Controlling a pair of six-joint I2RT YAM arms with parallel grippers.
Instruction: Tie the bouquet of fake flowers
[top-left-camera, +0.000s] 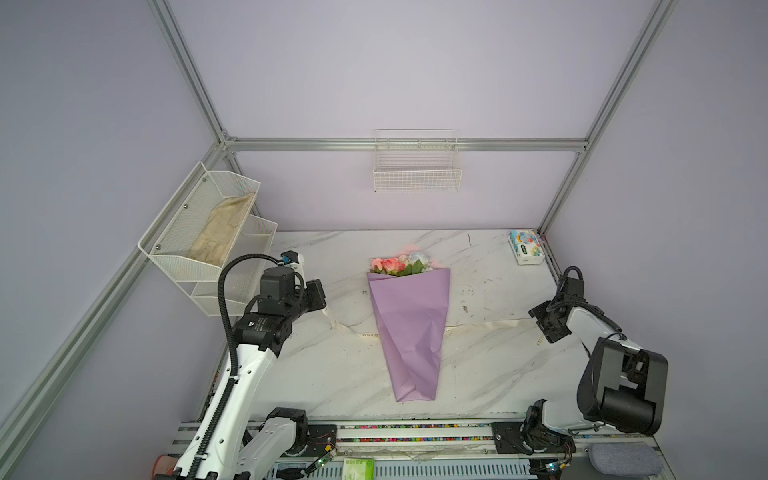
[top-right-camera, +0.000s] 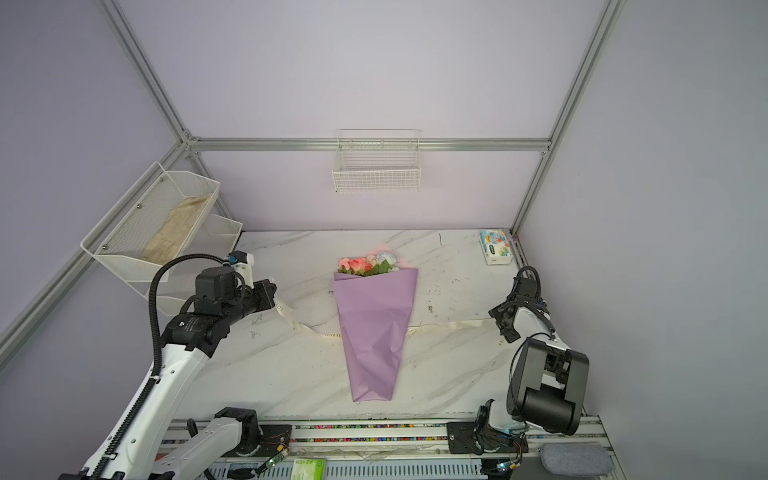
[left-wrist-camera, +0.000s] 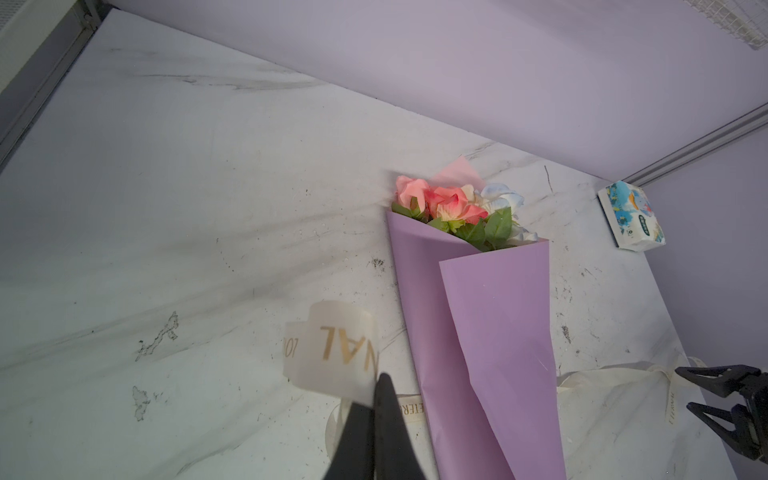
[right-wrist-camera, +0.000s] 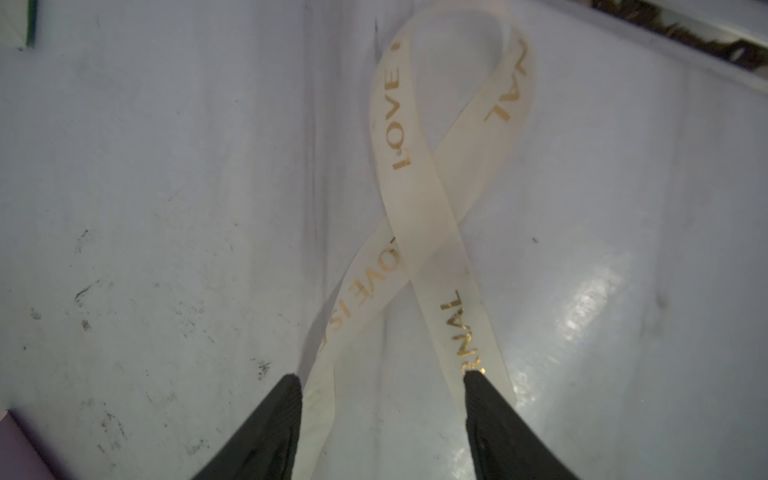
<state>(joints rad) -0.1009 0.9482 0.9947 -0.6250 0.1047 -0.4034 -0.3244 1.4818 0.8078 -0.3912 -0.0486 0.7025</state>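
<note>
In both top views the bouquet of fake flowers (top-left-camera: 409, 332) lay in the middle of the bench (top-left-camera: 478, 374), blooms toward the back wall. It rested across the cream lettered ribbon (top-left-camera: 486, 326), apparently so both ends could be drawn up over it. In the left wrist view, the left jaws were pinched shut on one curled ribbon end. In the right wrist view, the right jaws stood wide, straddling the other end's crossed loop and gripping nothing.

Soft, even, cool light fills both top views, casting only faint shadows. In the right wrist view a white glare patch lies on the desk (right-wrist-camera: 590, 307), and the cream ribbon (right-wrist-camera: 415, 208) looks slightly blurred, its far loop softer.
</note>
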